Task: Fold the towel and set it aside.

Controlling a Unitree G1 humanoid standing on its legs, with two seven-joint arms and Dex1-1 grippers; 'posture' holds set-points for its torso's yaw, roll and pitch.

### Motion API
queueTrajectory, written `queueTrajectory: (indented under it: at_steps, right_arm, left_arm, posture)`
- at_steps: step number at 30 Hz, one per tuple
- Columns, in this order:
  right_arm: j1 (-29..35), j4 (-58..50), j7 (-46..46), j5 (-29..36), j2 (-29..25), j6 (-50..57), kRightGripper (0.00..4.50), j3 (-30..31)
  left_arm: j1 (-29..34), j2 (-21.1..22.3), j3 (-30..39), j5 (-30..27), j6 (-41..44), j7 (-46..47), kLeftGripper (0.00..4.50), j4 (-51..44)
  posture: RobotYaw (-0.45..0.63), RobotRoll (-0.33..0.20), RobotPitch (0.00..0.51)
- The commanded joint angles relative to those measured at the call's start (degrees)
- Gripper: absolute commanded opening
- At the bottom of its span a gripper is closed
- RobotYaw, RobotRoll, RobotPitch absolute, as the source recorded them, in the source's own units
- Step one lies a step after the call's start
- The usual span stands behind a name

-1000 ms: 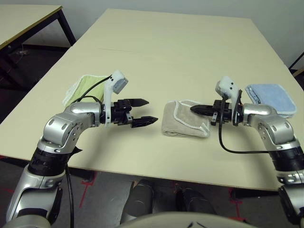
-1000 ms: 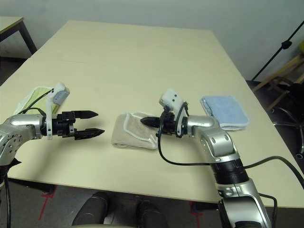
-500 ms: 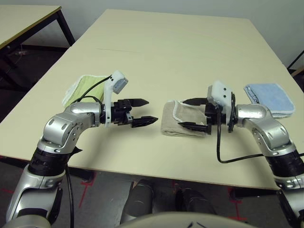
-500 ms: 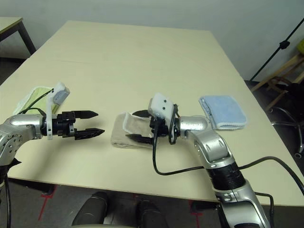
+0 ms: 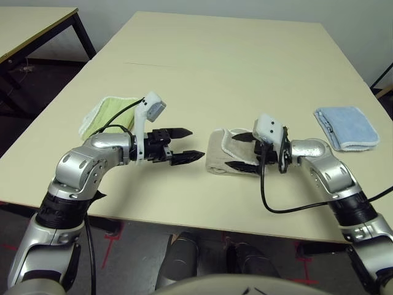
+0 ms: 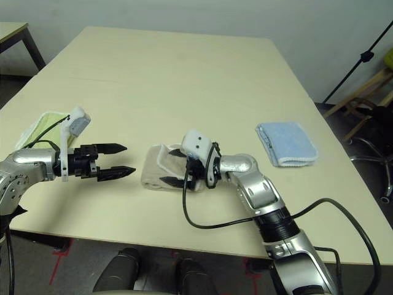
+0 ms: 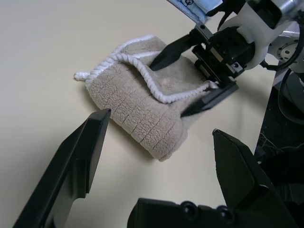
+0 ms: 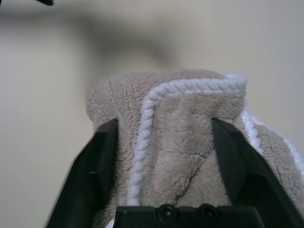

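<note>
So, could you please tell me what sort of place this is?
Probably a lab or office: a plain cream table with black legs, a second like table, wooden chairs, and a black stand by bare walls.

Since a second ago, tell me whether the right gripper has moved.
Yes. The right gripper has opened and slid toward the robot's left, away from the blue towel, so its jaws now straddle the beige towel.

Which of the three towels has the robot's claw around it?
The beige towel with white corded edging, in the middle: the right gripper straddles it, open. The green towel and blue towel lie untouched.
</note>
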Motion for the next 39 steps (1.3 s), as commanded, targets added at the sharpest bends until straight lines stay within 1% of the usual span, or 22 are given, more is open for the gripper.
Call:
queueTrajectory:
  at_steps: [1,4,7,8,12,16,19,25,26,28,29,30,35,39]
  right_arm:
    - [-0.06,0.86,-1.16,1.20,0.47,1.81,2.44,-1.95]
    - [0.28,1.19,-2.16,3.60,1.38,4.96,1.30,-4.10]
    - [0.87,1.06,-1.75,4.80,1.14,6.46,0.19,-4.96]
    - [1.12,0.75,-1.69,5.69,1.22,7.39,0.03,-5.54]
    - [1.71,-0.12,-1.08,8.54,0.36,10.41,0.03,-7.39]
    - [2.99,-0.69,1.06,7.88,-3.26,9.73,0.07,-6.80]
    - [3.40,-0.50,1.42,7.00,-5.79,8.65,0.77,-6.96]
    - [0.72,0.78,3.00,6.22,-11.24,7.02,2.89,-8.50]
    - [-0.10,1.44,3.24,6.10,-12.05,6.57,3.25,-8.81]
    - [-2.26,2.32,3.07,6.82,-12.50,6.45,4.00,-9.89]
    - [-3.34,1.82,2.90,8.29,-11.93,7.85,4.38,-10.64]
    - [-4.27,1.03,2.61,9.57,-11.21,9.23,4.45,-11.16]
    - [-6.82,-2.49,1.98,14.46,-8.54,15.76,4.45,-12.30]
    - [-7.24,-3.96,2.54,16.33,-8.55,19.59,4.45,-11.64]
  left_arm:
    - [0.68,0.11,0.53,-0.42,0.60,0.22,4.50,-0.99]
    - [0.65,0.18,0.61,-0.39,0.44,0.19,4.50,-0.89]
    - [0.65,0.18,0.62,-0.33,0.32,0.15,4.50,-0.83]
    - [0.70,0.18,0.63,-0.33,0.27,0.11,4.50,-0.86]
    - [0.67,0.05,0.49,-0.23,-0.04,-0.07,4.50,-0.66]
    - [0.59,-0.18,0.29,-0.22,-0.22,-0.21,4.50,-0.52]
    - [0.29,-0.37,0.05,-0.07,-0.45,-0.43,4.50,0.02]
    - [-0.89,-1.09,-0.67,0.39,-0.92,-1.07,4.50,1.34]
    - [-1.13,-1.31,-0.87,0.59,-1.03,-1.17,4.50,1.64]
    - [-1.74,-1.78,-1.09,0.86,-1.21,-1.30,4.50,2.35]
    - [-2.01,-2.00,-1.12,0.87,-1.33,-1.44,4.50,2.65]
    - [-2.26,-2.23,-1.12,0.89,-1.37,-1.44,4.50,2.86]
    - [-3.17,-3.76,-0.77,0.67,-1.70,-0.82,4.50,3.55]
    - [-3.37,-4.75,-0.56,0.48,-1.55,-0.64,4.50,3.87]
  posture:
    - [0.25,0.000,0.128]
    - [0.25,0.000,0.126]
    - [0.25,0.000,0.126]
    - [0.25,0.000,0.126]
    - [0.24,0.000,0.123]
    - [0.24,0.000,0.123]
    - [0.24,0.000,0.123]
    - [0.24,0.000,0.123]
    - [0.21,0.000,0.115]
    - [0.21,0.000,0.113]
    - [0.21,0.000,0.113]
    - [0.21,0.000,0.111]
    - [0.22,0.000,0.108]
    - [0.22,0.000,0.108]
